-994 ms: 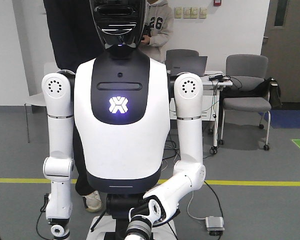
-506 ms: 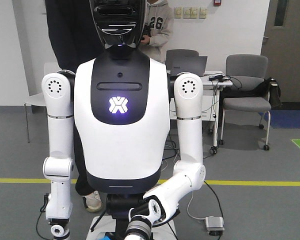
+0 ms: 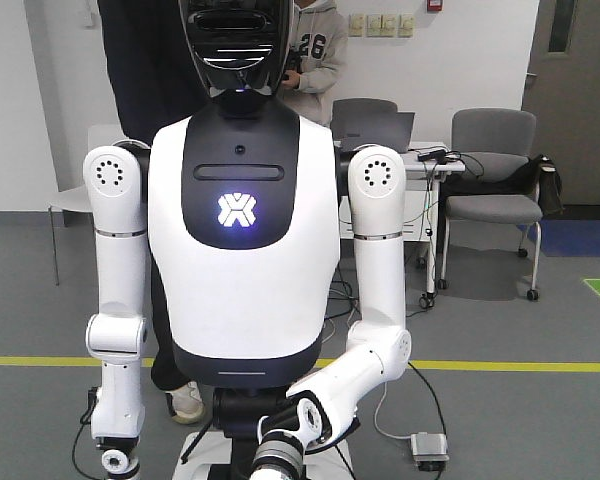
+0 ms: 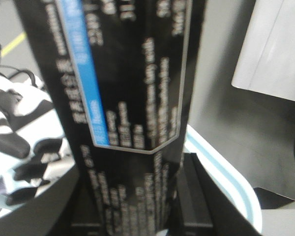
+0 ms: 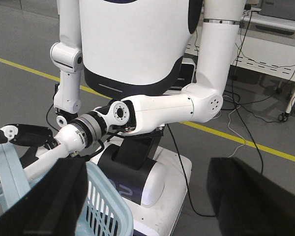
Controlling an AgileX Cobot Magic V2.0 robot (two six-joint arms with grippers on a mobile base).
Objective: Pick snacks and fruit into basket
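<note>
Snack pack point(image 4: 132, 98), black glossy printed plastic, blue stripe: pinched by left gripper point(image 4: 135, 167). Right gripper point(image 5: 147, 164) spread, empty, near pale-blue slatted plastic basket point(image 5: 108, 209). Risk: glossy film slips, landing outside the rim.

Between the jaws of my left gripper point(image 4: 132, 167) the black printed pack point(image 4: 132, 98) is soft all over. It sits too close to focus, its lettering is smeared, and a pale sheen runs down its face. Beyond those jaws the floor is dull and grey. My right gripper point(image 5: 147, 164) shows its own jaws as dark, blurred slabs. The white humanoid point(image 5: 137, 39) ahead of them is sharp and evenly lit from above, with soft shadow under its forearm. In the front view its chest logo point(image 3: 237, 209) glows.
</note>
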